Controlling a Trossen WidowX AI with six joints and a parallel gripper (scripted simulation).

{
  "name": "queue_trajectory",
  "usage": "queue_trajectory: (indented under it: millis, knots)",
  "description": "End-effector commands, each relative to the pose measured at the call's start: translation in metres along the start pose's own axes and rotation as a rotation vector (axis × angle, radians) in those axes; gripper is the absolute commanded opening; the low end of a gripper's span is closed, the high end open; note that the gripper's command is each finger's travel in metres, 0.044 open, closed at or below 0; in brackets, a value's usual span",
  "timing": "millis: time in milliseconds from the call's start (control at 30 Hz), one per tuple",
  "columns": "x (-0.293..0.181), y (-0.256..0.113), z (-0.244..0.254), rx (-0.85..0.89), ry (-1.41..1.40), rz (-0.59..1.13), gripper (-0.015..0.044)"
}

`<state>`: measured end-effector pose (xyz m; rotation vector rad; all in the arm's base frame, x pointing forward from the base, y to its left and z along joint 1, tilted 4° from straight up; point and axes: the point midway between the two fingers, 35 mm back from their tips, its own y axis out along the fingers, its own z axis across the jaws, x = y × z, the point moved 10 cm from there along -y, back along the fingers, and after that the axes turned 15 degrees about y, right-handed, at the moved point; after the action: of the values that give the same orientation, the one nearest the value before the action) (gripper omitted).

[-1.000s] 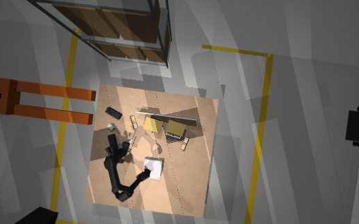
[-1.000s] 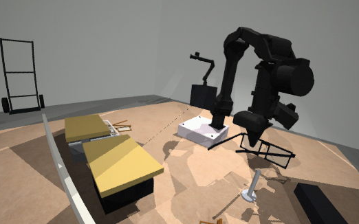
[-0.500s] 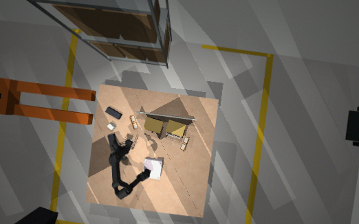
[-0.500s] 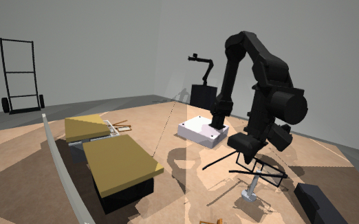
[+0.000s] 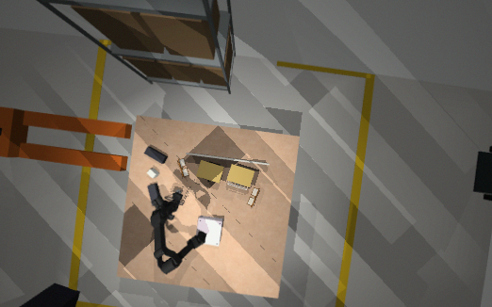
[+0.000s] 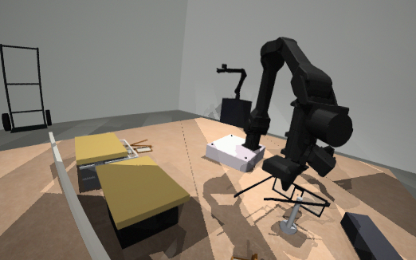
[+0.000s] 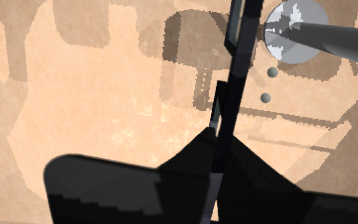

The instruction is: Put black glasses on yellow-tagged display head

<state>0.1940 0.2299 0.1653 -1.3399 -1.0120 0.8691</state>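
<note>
My gripper [image 6: 285, 187] [image 7: 214, 136] is shut on the black glasses [image 6: 327, 203] [image 7: 242, 65] and holds them above the table. Their two thin temples stick out, and the frame hangs tilted in the exterior view. A grey post [image 6: 293, 218] [image 7: 335, 42] on a round base stands close below the glasses. In the wrist view it is to the right of them. Whether they touch cannot be told. I cannot make out a yellow tag, a nose or ears on either display head. The top view shows the gripper and glasses too small for detail.
Two yellow-topped boxes [image 5: 210, 170] [image 5: 242, 175] stand beside a long pale rail [image 5: 228, 158] [image 6: 67, 183]. A dark block [image 5: 155, 154] [image 6: 366, 235] and a small white block [image 5: 153, 172] are near the arm. Brown-framed items [image 5: 183, 168] [image 5: 254, 197] lie near the boxes. A white box [image 5: 215, 231] [image 6: 233, 153] is under the arm's base.
</note>
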Motion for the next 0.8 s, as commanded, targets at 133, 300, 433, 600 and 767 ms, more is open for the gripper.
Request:
queue_trajectory:
  millis: [133,300,433,600,767]
  knots:
    - [-0.004,-0.001,0.003,0.001,0.003,-0.007,0.0]
    - [-0.007,-0.001,0.004,0.001,0.003,-0.006,0.0]
    - [-0.009,-0.001,0.005,0.001,0.003,-0.006,0.0]
    - [-0.011,-0.001,0.007,0.001,0.003,-0.006,0.0]
    - [-0.014,-0.001,0.008,0.001,0.003,-0.006,0.0]
